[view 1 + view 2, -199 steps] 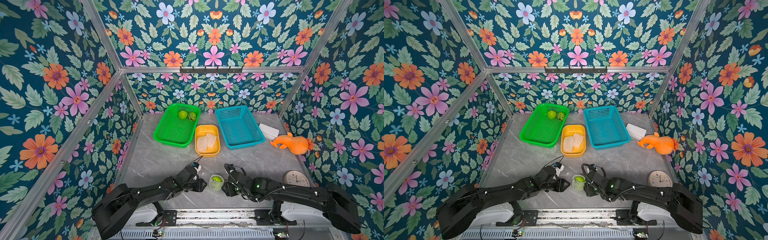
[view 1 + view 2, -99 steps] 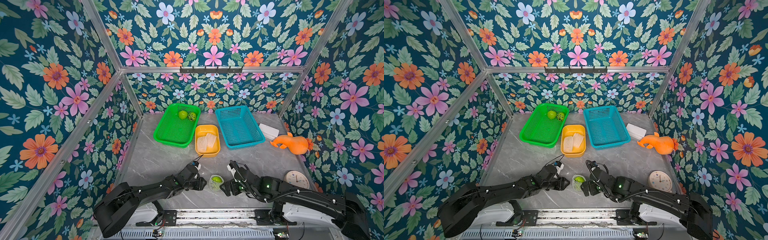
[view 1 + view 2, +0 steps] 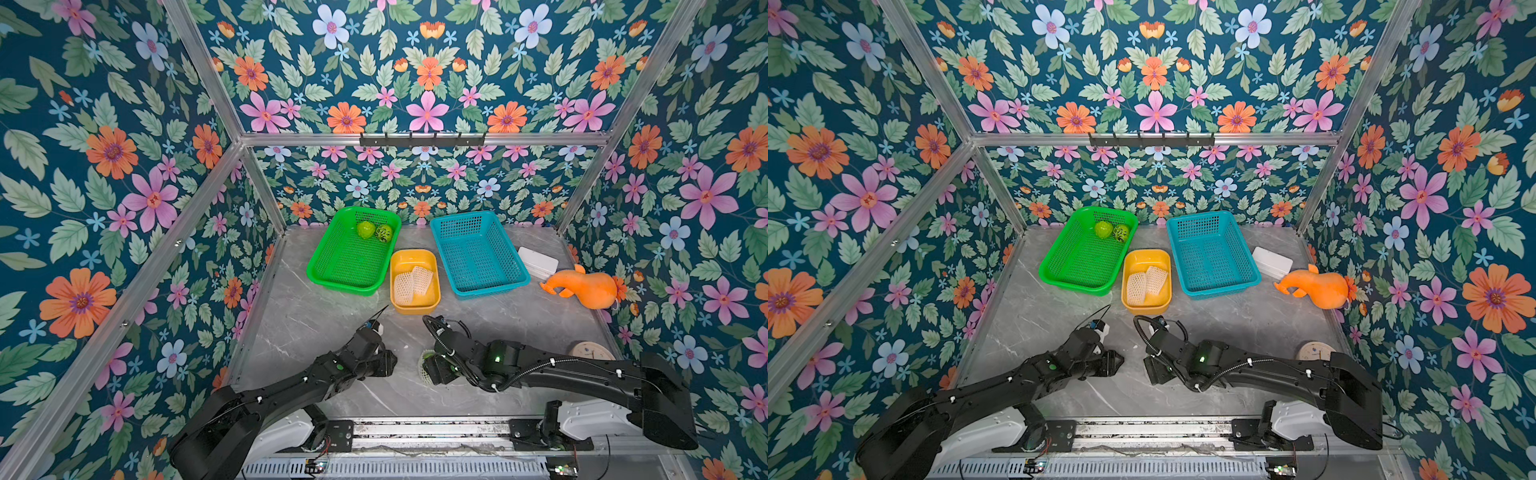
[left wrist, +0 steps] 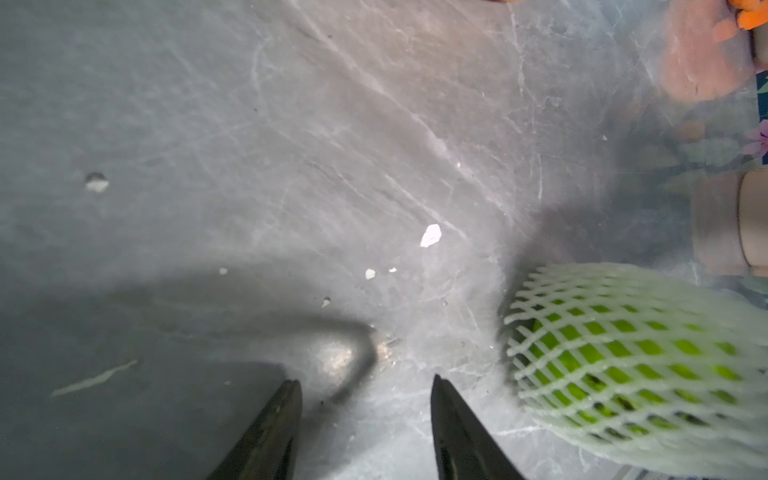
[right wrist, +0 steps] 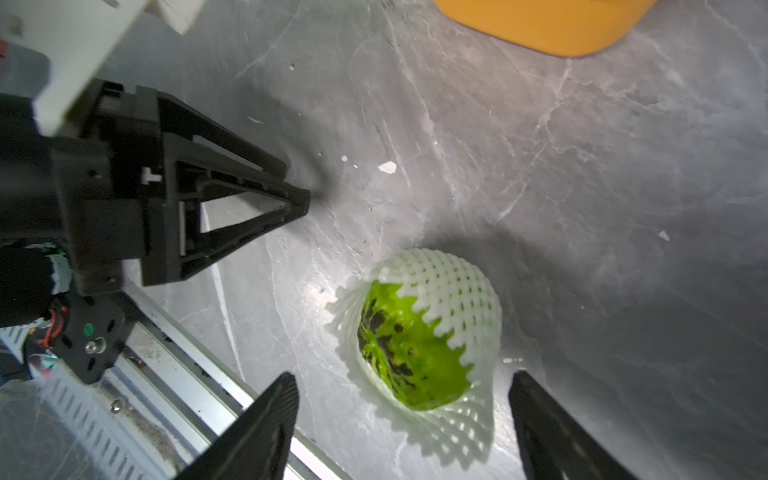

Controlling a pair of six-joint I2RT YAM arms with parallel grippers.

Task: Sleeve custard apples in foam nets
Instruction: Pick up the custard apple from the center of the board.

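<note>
- over the last second my right fingers (image 5: 274,415) have swung from beside the sleeved custard apple (image 5: 411,353) to right over it. in a top view only a sliver of its foam net (image 3: 422,368) now shows under that wrist.
- those fingers are spread wide, one on each side of the fruit. the right wrist view shows them touching neither fruit nor net.
- my left fingers (image 4: 282,415) have backed off a little to the left. they are parted, with only bare desk (image 4: 291,166) between them, and the netted fruit lies off to one side.
- the fruit sits on the near middle of the desk. the net covers most of it, and green skin shows at one open end.
- i read this as the first sleeving being about done, and the right arm lining up to lift the fruit. the teal basket (image 3: 490,291) looks like the likely drop.
- two bare custard apples (image 3: 365,229) wait in the far corner of the green basket (image 3: 332,274). two spare nets (image 3: 403,287) lie in the yellow tray (image 3: 415,309).
</note>
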